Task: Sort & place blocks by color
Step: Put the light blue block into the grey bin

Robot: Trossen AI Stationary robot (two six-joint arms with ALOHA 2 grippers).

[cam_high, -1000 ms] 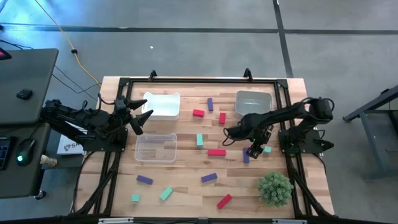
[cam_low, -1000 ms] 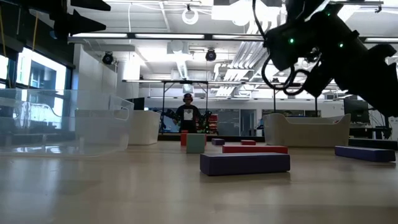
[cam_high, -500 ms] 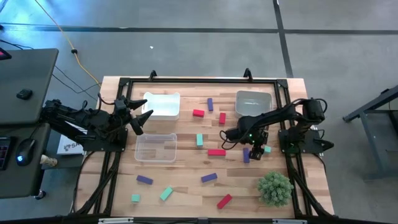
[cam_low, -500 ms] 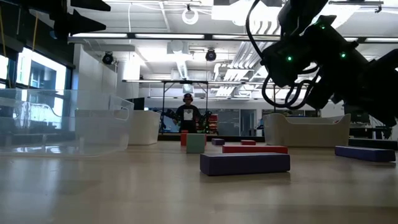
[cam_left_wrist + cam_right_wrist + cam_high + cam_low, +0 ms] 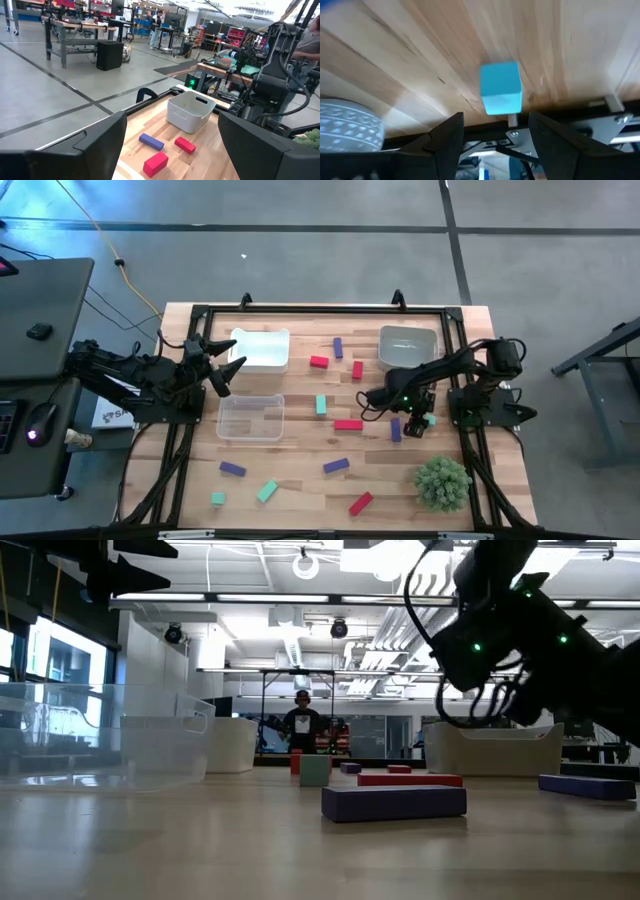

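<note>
right gripper [image 5: 421,423] has dropped over teal cube [image 5: 500,88] near table edge [image 5: 555,107]

teal cube [image 5: 500,88] | red bar [image 5: 348,424] | purple bar [image 5: 394,802] | pale wooden table [image 5: 300,480]

The right gripper [image 5: 417,426] drew back toward the table's right edge and settled over the teal cube [image 5: 500,88], fingers spread, next to the purple block [image 5: 396,429].
</note>
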